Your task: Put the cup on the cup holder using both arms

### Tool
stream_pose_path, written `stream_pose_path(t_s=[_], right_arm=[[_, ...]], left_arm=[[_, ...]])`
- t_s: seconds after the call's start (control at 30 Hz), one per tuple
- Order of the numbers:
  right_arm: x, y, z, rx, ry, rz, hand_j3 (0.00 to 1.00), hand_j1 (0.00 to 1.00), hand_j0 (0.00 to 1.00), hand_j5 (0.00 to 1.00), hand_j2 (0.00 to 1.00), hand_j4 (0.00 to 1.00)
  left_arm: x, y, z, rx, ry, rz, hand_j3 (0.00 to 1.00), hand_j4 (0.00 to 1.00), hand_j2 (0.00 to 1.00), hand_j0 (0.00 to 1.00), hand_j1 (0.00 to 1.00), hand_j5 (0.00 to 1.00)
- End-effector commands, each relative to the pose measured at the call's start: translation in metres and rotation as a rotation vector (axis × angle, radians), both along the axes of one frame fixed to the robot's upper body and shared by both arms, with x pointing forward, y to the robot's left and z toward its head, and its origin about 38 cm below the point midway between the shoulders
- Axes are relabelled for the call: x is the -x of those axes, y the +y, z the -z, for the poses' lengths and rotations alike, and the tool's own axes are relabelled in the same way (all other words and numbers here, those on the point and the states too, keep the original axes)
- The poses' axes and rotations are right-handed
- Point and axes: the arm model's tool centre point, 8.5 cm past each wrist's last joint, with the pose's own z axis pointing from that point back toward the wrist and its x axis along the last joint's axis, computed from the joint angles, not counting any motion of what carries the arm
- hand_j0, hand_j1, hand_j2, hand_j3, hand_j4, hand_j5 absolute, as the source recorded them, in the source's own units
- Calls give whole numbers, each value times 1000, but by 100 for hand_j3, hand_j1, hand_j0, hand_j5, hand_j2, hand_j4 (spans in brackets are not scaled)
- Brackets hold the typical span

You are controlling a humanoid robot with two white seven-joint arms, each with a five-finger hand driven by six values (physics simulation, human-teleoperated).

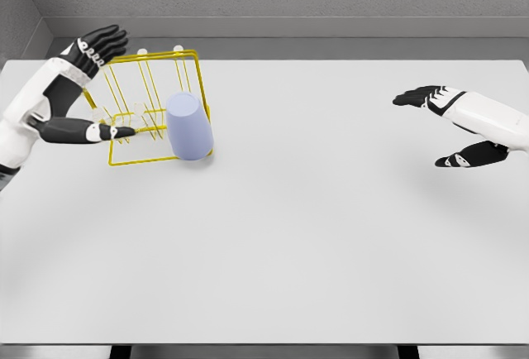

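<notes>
A lavender cup (190, 127) sits upside down and slightly tilted on the front right part of the yellow wire cup holder (157, 56), at the table's far left. My left hand (117, 86) is open at the holder's left side, with its fingers (103, 45) above the top bar and its thumb (116, 133) reaching among the pegs just left of the cup. It holds nothing. My right hand (421, 130) hovers open over the right of the table, far from the cup and empty.
The white table (289, 235) fills the view, with its front edge at the bottom. A grey wall runs behind the far edge, close behind the holder.
</notes>
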Motion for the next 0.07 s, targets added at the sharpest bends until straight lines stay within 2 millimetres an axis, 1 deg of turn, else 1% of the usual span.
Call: stream_pose_path(t_s=[0.0,0.03], right_arm=[[0,0,-1,-7,2,2,100,100,100,100,100,100],[0,-1,0,-7,3,2,100,100,100,100,100,100]], left_arm=[[0,16,-15,-15,-44,-24,100,100,100,100,100,100],[0,20,-14,-17,-49,-31,100,100,100,100,100,100]])
